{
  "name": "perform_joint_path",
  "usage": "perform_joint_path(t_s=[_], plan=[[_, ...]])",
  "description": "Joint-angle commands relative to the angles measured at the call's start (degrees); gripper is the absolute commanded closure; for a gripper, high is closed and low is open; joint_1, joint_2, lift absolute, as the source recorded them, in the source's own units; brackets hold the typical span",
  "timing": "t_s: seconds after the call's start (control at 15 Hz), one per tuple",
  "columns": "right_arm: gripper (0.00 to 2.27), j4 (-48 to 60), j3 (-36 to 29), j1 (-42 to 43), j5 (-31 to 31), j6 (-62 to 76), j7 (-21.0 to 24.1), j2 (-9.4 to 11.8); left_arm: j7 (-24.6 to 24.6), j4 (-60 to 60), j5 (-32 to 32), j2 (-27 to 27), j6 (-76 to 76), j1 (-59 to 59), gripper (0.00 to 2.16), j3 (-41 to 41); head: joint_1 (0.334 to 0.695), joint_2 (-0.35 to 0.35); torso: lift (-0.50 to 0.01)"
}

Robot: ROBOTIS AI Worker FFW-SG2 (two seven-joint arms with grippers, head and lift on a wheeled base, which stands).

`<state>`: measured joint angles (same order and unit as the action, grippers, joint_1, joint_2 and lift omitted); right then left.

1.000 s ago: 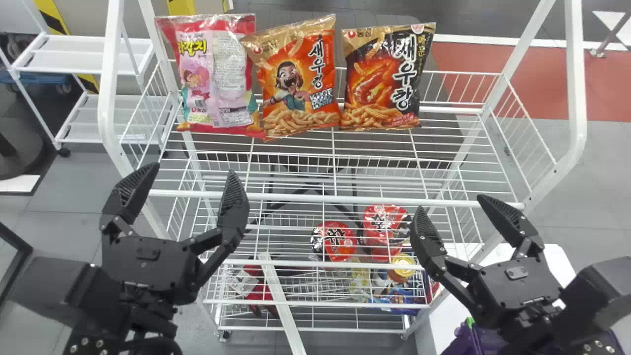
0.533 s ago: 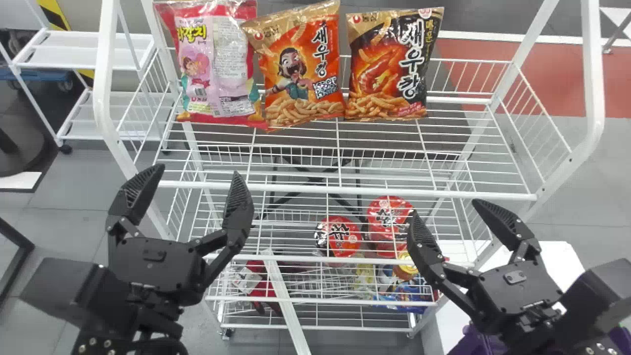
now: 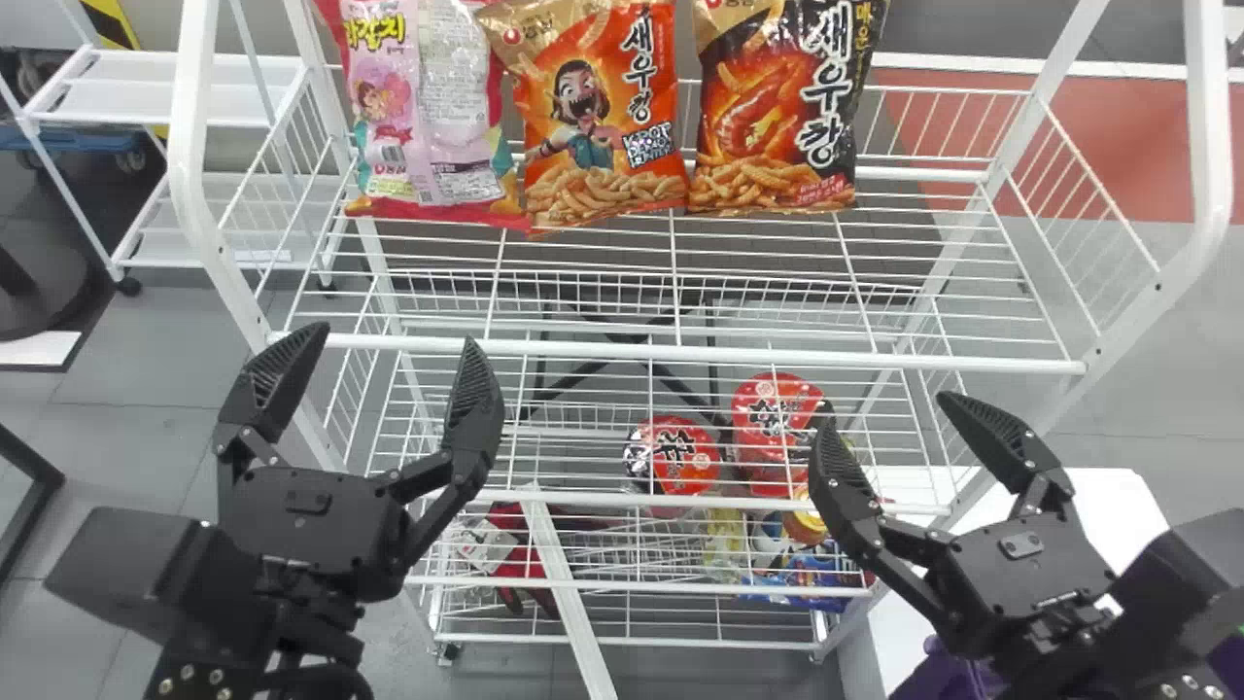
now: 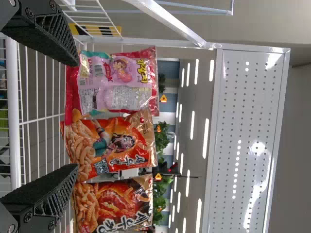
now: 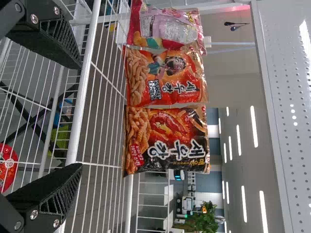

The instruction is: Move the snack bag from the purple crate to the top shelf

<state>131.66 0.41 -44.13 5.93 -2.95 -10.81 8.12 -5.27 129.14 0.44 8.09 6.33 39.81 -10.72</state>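
Along the top edge of the frame, you have three snack bags on the top shelf (image 3: 680, 351), a white wire basket: pink (image 3: 428, 126) at upper left, orange (image 3: 603, 126) at upper middle, black-and-orange (image 3: 777, 117) toward upper right. You cannot tell from the view which of them is the one named in the task. All three stand upright in a row, long axes running up and down; the orange bag's top tilts slightly to the frame's left. Its printed front and the black-and-orange one's face you; the pink one presents a panel with a barcode.

Below centre, your lower wire tiers contain two red-lidded bowls (image 3: 673, 457) and, farther down toward the right, a blue packet (image 3: 802, 581). At lower right, the purple crate (image 3: 935, 673) sits partly hidden behind the right arm; its contents cannot be made out.

Your left gripper (image 3: 394, 340), lower left of centre, is spread wide. Your right gripper (image 3: 886, 410), at right and below mid-height, is likewise wide, its fingers standing well apart in front of the shelving.
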Motion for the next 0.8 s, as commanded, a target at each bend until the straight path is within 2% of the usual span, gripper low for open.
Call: perform_joint_path(t_s=[0.0,0.73], plan=[[0.10,0.0,-0.3,0.0,0.1,0.0,0.0,0.1,0.0,0.0,0.0,0.0,-0.1,0.0,0.07,0.0,0.695,-0.039,-0.127],[0.10,0.0,-0.9,-0.2,0.4,0.4,0.0,0.4,-0.1,0.0,-0.1,0.0,0.0,0.1,0.07,0.0,0.695,-0.049,-0.171]])
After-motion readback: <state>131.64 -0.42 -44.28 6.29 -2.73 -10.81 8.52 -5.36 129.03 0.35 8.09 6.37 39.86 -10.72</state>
